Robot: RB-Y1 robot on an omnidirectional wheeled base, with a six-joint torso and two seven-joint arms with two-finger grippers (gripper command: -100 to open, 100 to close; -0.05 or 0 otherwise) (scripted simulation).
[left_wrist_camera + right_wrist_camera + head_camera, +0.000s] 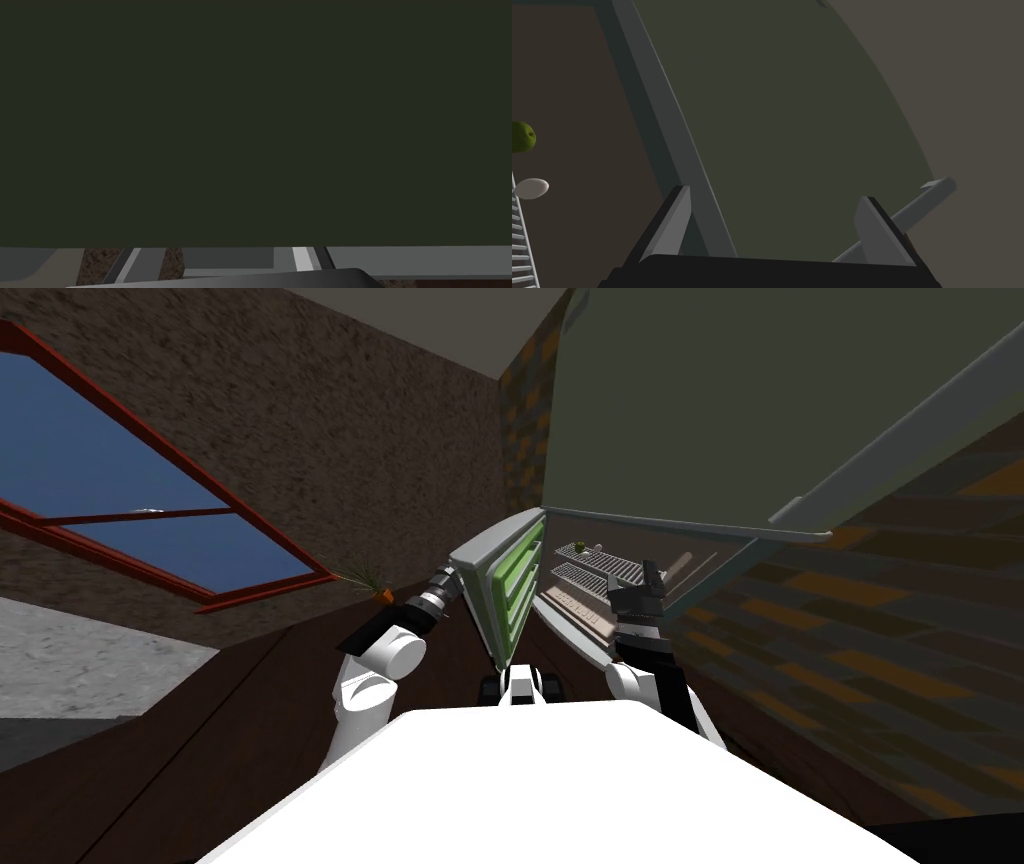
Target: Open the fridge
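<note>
Two fingers of the right gripper (pixel 774 192) stand wide apart, holding nothing, before the dark green fridge (pixel 700 398) at upper right of the head frame. Its lower door (pixel 500 583) hangs open at centre; the left gripper (pixel 447 585) is at its outer face, grip unreadable

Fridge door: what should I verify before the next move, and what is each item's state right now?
1. Fridge door swung open, green racks showing: ok.
2. Door open far enough: cannot tell.
3. Right gripper open, holding nothing: ok.
4. Left gripper contact with the door's outer side: cannot tell.
5. Green apple and white egg inside, apart from the right gripper: ok.
</note>
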